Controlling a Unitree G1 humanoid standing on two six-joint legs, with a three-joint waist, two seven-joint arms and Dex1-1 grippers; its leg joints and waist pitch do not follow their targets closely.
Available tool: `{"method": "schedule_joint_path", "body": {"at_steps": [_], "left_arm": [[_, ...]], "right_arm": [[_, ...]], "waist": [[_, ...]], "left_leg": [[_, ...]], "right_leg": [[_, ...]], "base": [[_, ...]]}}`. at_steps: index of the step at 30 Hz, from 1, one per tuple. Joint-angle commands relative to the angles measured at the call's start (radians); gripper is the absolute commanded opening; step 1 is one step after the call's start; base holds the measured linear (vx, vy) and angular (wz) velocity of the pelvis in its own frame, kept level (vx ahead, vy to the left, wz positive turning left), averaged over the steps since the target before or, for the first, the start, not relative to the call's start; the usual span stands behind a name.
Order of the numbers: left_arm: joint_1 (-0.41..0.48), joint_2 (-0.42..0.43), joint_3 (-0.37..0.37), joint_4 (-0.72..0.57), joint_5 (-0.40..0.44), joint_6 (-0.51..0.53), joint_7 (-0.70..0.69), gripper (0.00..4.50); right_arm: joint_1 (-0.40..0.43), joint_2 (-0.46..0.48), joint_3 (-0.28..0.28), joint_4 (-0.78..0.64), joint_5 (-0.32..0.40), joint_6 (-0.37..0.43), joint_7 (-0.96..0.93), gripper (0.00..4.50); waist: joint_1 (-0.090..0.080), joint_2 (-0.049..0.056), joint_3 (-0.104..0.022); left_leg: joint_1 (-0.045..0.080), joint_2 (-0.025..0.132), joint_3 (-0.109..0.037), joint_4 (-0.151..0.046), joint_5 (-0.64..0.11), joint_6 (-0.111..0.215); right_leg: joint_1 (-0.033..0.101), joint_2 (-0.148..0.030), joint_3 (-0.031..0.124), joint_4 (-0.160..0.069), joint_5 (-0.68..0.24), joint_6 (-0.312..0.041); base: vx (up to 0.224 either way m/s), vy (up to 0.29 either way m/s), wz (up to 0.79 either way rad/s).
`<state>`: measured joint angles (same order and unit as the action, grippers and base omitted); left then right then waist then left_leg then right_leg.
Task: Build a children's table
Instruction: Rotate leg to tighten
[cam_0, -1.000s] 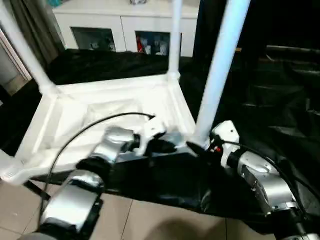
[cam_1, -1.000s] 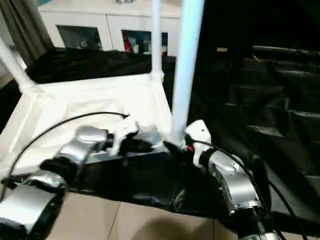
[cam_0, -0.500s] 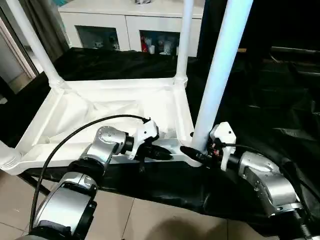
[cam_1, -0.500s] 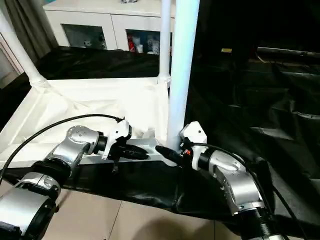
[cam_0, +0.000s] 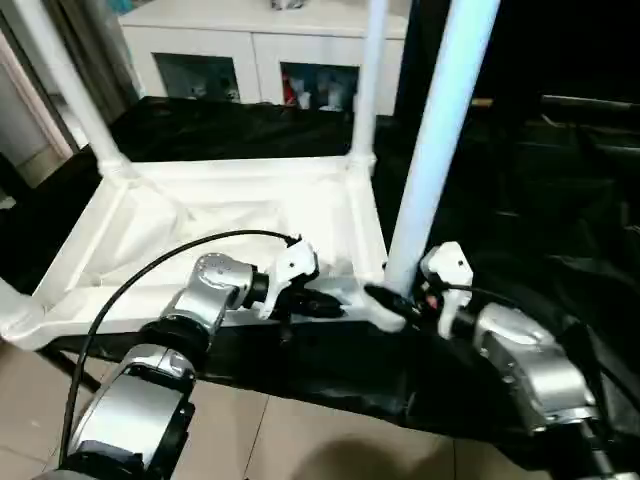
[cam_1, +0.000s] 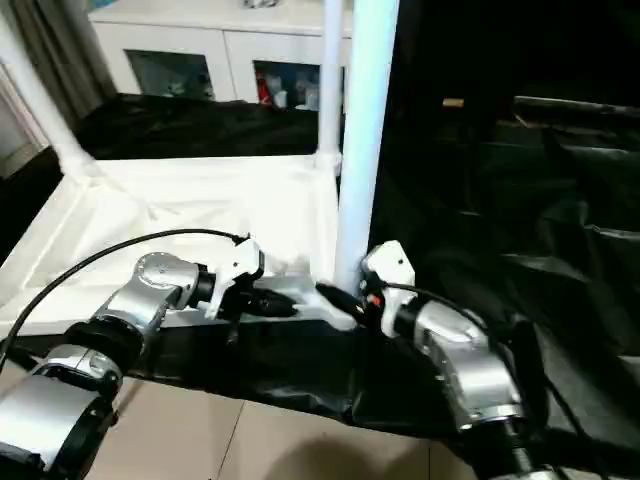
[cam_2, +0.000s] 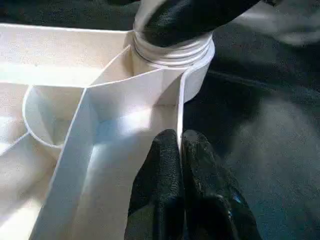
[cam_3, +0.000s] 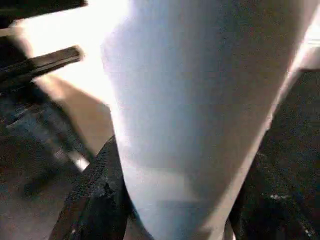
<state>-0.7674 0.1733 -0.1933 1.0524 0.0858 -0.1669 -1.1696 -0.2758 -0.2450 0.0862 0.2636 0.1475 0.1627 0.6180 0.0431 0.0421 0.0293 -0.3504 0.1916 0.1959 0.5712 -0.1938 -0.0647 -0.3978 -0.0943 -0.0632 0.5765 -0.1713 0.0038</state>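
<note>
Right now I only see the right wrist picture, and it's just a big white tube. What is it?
Observer: It is a table leg, standing upright in the near right corner socket of the upside-down table top.
Operator: Where's my other gripper?
Observer: The left gripper is shut on the top's thin near wall, right beside that socket.
Operator: Are any other legs in?
Observer: Yes. A far right leg and a far left leg stand upright at the far corners.
</note>
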Motion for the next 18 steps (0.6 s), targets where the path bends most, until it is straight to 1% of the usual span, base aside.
{"method": "schedule_joint_path", "body": {"at_steps": [1,2,3,4,6,7,8,9,10,11,13,14,15,16,17,18], "left_arm": [[-0.010,-0.044,0.012,0.045,0.007,0.022,0.118,0.00],[-0.010,-0.044,0.012,0.045,0.007,0.022,0.118,0.00],[-0.026,-0.071,0.009,0.059,0.020,0.036,0.189,0.00],[-0.041,-0.099,0.005,0.071,0.029,0.051,0.239,0.00],[-0.050,-0.120,0.004,0.078,0.034,0.063,0.275,0.00],[-0.068,-0.155,0.001,0.096,0.042,0.079,0.334,0.00],[-0.071,-0.161,0.001,0.098,0.044,0.082,0.352,0.00],[-0.077,-0.172,0.001,0.103,0.047,0.087,0.380,0.00],[-0.084,-0.185,0.000,0.111,0.049,0.091,0.403,0.00],[-0.093,-0.199,-0.001,0.119,0.054,0.091,0.433,0.00],[-0.099,-0.205,0.001,0.125,0.055,0.088,0.441,0.00],[-0.099,-0.205,0.001,0.125,0.055,0.088,0.441,0.00],[-0.103,-0.209,0.003,0.130,0.056,0.084,0.450,0.00],[-0.105,-0.210,0.004,0.133,0.057,0.082,0.453,0.00],[-0.107,-0.212,0.005,0.136,0.058,0.081,0.457,0.00],[-0.109,-0.210,0.006,0.138,0.057,0.078,0.448,0.00]], "right_arm": [[0.002,0.039,0.009,0.065,-0.037,0.024,-0.096,2.05],[0.002,0.039,0.009,0.065,-0.037,0.024,-0.096,2.05],[-0.008,0.066,0.011,0.083,-0.056,0.022,-0.151,2.04],[-0.020,0.097,0.009,0.103,-0.067,0.033,-0.206,2.04],[-0.029,0.120,0.008,0.117,-0.073,0.042,-0.241,2.04],[-0.058,0.165,-0.001,0.156,-0.089,0.054,-0.328,2.04],[-0.063,0.172,0.000,0.161,-0.089,0.053,-0.333,2.04],[-0.071,0.183,0.000,0.170,-0.090,0.052,-0.342,2.04],[-0.083,0.197,0.003,0.185,-0.097,0.043,-0.358,2.04],[-0.098,0.210,0.001,0.202,-0.100,0.034,-0.373,2.04],[-0.106,0.219,-0.004,0.211,-0.098,0.029,-0.384,2.04],[-0.106,0.219,-0.004,0.211,-0.098,0.029,-0.384,2.04],[-0.113,0.222,-0.010,0.215,-0.095,0.021,-0.381,2.04],[-0.115,0.223,-0.012,0.217,-0.095,0.017,-0.382,2.38],[-0.117,0.225,-0.014,0.219,-0.098,0.014,-0.383,2.38],[-0.114,0.221,-0.021,0.203,-0.081,0.010,-0.350,2.38]], "waist": [[-0.003,-0.018,-0.041],[-0.005,-0.019,-0.041],[-0.005,-0.016,-0.042],[-0.010,-0.016,-0.040],[-0.012,-0.016,-0.040],[-0.014,-0.013,-0.041],[-0.016,-0.015,-0.040],[-0.015,-0.014,-0.043],[-0.013,-0.012,-0.043],[-0.014,-0.012,-0.042],[-0.014,-0.013,-0.043],[-0.013,-0.012,-0.043],[-0.013,-0.012,-0.042],[-0.013,-0.012,-0.043],[-0.013,-0.012,-0.043],[-0.013,-0.011,-0.043]], "left_leg": [[0.003,0.030,-0.018,-0.071,-0.282,0.035],[0.005,0.030,-0.019,-0.071,-0.284,0.033],[0.003,0.029,-0.019,-0.071,-0.282,0.036],[0.000,0.028,-0.019,-0.071,-0.283,0.036],[0.003,0.027,-0.019,-0.071,-0.286,0.033],[0.004,0.026,-0.019,-0.070,-0.287,0.031],[0.001,0.026,-0.020,-0.072,-0.290,0.029],[0.003,0.026,-0.020,-0.070,-0.285,0.032],[0.005,0.026,-0.018,-0.069,-0.284,0.037],[0.005,0.026,-0.018,-0.069,-0.286,0.039],[0.003,0.026,-0.018,-0.070,-0.282,0.043],[0.005,0.026,-0.017,-0.069,-0.287,0.047],[0.003,0.026,-0.018,-0.070,-0.292,0.049],[0.003,0.026,-0.018,-0.071,-0.292,0.050],[0.003,0.027,-0.019,-0.071,-0.290,0.049],[0.002,0.028,-0.019,-0.072,-0.289,0.050]], "right_leg": [[0.037,-0.052,0.035,-0.087,-0.418,-0.169],[0.037,-0.050,0.036,-0.087,-0.412,-0.169],[0.038,-0.050,0.036,-0.087,-0.406,-0.169],[0.038,-0.050,0.035,-0.088,-0.408,-0.167],[0.036,-0.051,0.034,-0.091,-0.432,-0.161],[0.034,-0.050,0.035,-0.092,-0.436,-0.157],[0.035,-0.050,0.034,-0.092,-0.442,-0.156],[0.036,-0.050,0.034,-0.093,-0.436,-0.153],[0.034,-0.049,0.035,-0.094,-0.416,-0.157],[0.034,-0.048,0.035,-0.092,-0.398,-0.165],[0.036,-0.047,0.034,-0.090,-0.380,-0.169],[0.036,-0.048,0.034,-0.091,-0.383,-0.170],[0.037,-0.048,0.034,-0.092,-0.388,-0.169],[0.037,-0.049,0.034,-0.092,-0.392,-0.167],[0.038,-0.050,0.034,-0.091,-0.389,-0.167],[0.039,-0.049,0.034,-0.091,-0.380,-0.168]], "base": [[0.000,0.000,0.00],[0.000,0.000,0.00],[0.000,0.000,0.00],[0.000,0.000,0.00],[0.000,0.000,0.00],[0.000,0.000,0.00],[0.000,0.000,0.00],[0.000,0.000,0.00],[0.000,0.000,0.00],[0.000,0.000,0.00],[0.000,0.000,0.00],[0.000,0.000,0.00],[0.000,0.000,0.00],[0.000,0.000,0.00],[0.000,0.000,0.00],[0.000,0.000,0.00]]}}
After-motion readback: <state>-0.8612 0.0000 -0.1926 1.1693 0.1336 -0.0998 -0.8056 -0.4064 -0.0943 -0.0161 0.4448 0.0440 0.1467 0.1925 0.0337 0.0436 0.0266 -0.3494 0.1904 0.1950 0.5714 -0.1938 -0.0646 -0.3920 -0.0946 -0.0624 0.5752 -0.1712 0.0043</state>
